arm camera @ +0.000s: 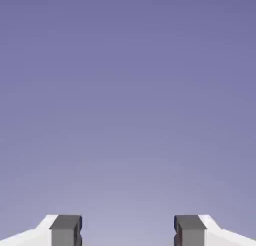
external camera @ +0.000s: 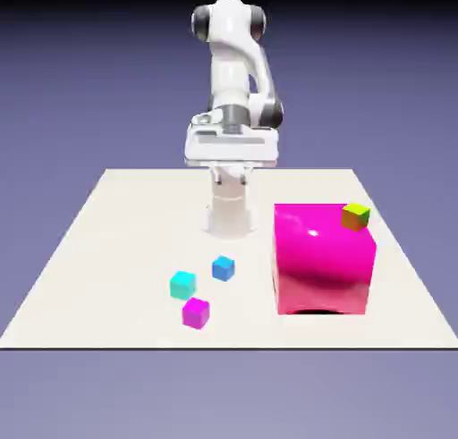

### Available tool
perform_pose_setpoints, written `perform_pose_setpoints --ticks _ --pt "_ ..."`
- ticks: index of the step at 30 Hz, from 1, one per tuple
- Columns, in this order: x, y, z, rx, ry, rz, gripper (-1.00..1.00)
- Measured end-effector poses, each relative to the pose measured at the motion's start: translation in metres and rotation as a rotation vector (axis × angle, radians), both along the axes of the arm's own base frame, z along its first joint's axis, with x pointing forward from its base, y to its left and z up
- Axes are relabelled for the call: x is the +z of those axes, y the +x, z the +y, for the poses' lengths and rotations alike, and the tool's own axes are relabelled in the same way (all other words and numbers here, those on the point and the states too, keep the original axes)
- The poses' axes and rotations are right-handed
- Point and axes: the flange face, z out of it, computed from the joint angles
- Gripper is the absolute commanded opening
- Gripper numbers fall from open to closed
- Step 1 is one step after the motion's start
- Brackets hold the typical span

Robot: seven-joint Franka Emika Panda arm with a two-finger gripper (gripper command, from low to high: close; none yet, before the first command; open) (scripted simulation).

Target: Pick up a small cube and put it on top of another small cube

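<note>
Three small cubes lie on the table in the exterior view: a blue cube [external camera: 224, 267], a cyan cube [external camera: 182, 285] and a magenta cube [external camera: 196, 313], close together in front of the arm. A small orange-and-green cube [external camera: 355, 216] sits on the top far corner of a big magenta block. My gripper [external camera: 231, 149] hangs well above the table near the robot's base, far from all of the cubes. In the hand view the gripper [arm camera: 128, 232] is open; its grey fingertips [arm camera: 65, 230] stand wide apart with only the plain backdrop between them.
The big glossy magenta block [external camera: 322, 260] stands on the exterior view's right half of the white table [external camera: 107, 249], much taller than the small cubes. The robot's white base column [external camera: 230, 209] rises just behind the blue cube.
</note>
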Motion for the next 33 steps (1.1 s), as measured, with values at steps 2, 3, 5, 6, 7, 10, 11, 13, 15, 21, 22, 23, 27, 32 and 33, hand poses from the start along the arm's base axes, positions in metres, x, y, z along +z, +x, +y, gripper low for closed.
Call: perform_pose_setpoints --ticks 2,3,5,6,7,10,11,13,15,21,22,23,27,32,33 --pt "-0.017 0.015 -0.008 -0.035 0.02 0.083 0.0" --pt "-0.027 0.022 -0.011 -0.053 0.03 0.125 0.0" --pt "-0.046 0.035 -0.019 -0.089 0.05 0.207 0.0" --pt "-0.056 0.041 -0.024 -0.107 0.06 0.249 0.0" --pt "-0.066 0.046 -0.028 -0.126 0.069 0.29 0.0" --pt "-0.099 0.061 -0.041 -0.182 0.098 0.413 0.0" --pt "-0.11 0.066 -0.045 -0.202 0.108 0.454 0.0" --pt "-0.133 0.073 -0.056 -0.245 0.128 0.536 0.0" --pt "-0.158 0.079 -0.063 -0.281 0.145 0.618 0.0" --pt "-0.234 0.087 -0.088 -0.4 0.197 0.862 0.0" --pt "-0.247 0.087 -0.092 -0.42 0.206 0.903 0.0" --pt "-0.255 0.086 -0.095 -0.432 0.211 0.928 0.0" --pt "-0.302 0.081 -0.092 -0.432 0.211 0.928 0.0" --pt "-0.309 0.08 -0.092 -0.432 0.211 0.928 -1.0" --pt "-0.293 0.083 -0.093 -0.432 0.212 0.928 -1.0"
